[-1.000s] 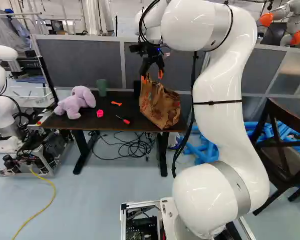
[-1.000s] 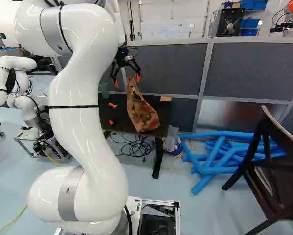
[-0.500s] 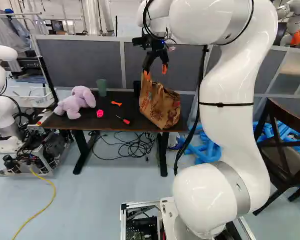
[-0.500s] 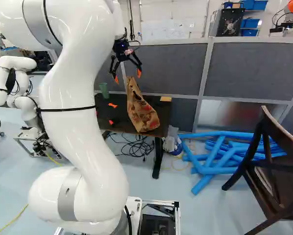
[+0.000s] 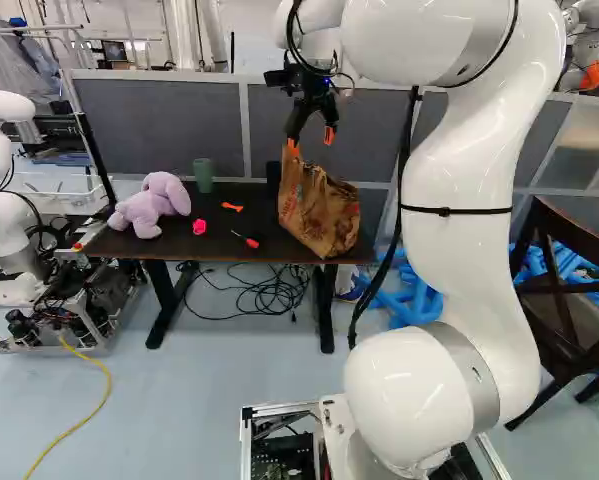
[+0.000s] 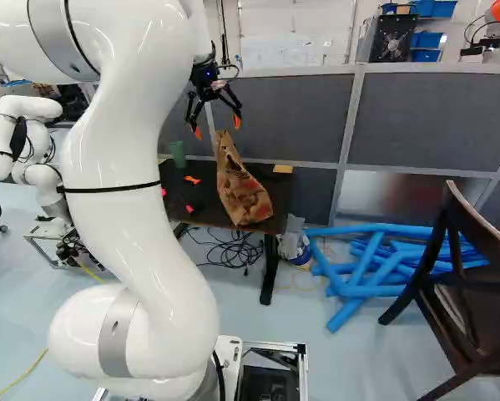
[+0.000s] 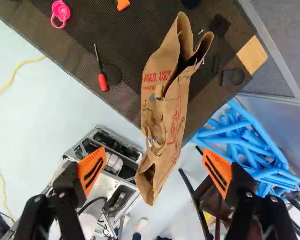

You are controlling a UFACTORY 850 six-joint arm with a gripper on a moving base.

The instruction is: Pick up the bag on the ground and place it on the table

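Observation:
My gripper hangs just above the top of the brown paper bag in the right base view. In the wrist view the gripper is wide open, its two orange pads far apart on either side of the bag, touching neither side. The bag stands on the dark table, near its right end in the left base view, its top creased and partly folded.
On the table are a purple plush toy, a green cup, a pink item, an orange item and a red screwdriver. Blue tubes and a dark chair stand to the right. Another robot is at the left.
The gripper has risen and drawn back a little from the bag's top, its fingers staying open. The bag and the base have kept their places.

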